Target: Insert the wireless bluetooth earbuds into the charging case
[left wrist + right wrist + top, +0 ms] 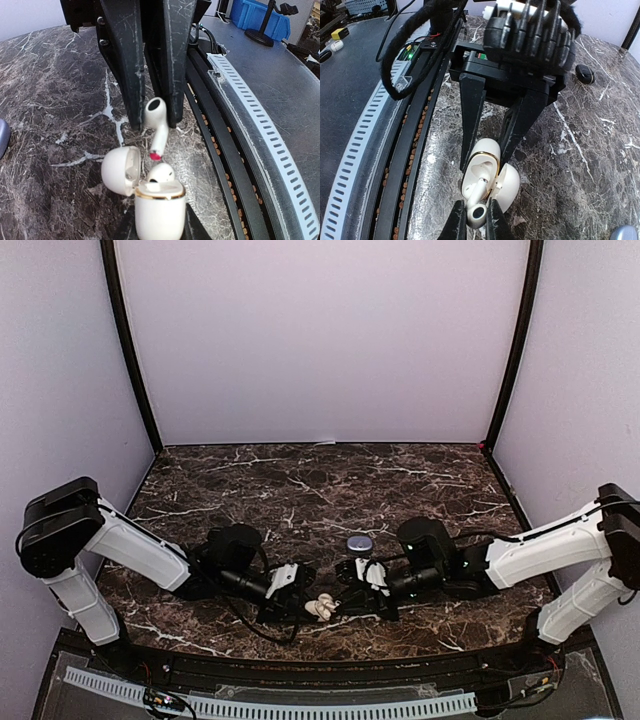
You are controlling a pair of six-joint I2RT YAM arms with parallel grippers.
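Note:
My right gripper [154, 119] is shut on a white earbud [159, 136] by its head, with the short red-tipped stem pointing down at the charging case [159, 212]. The case is white with a gold rim, and its lid [116, 170] hangs open to one side. A second white earbud [161, 173] sits in the case. My left gripper [484, 157] is shut on the case body [485, 150] and holds it above the marble. In the right wrist view the held earbud [476, 214] has its stem over the case's opening. From above, the white case [322, 608] lies between both grippers near the front edge.
A blue-grey oval case [359, 542] lies just behind the grippers, also seen as the blue-grey case [625, 233]. A small black oval thing [585, 74] rests farther off on the marble. The black table edge and white cable track [270, 135] run close beside the grippers.

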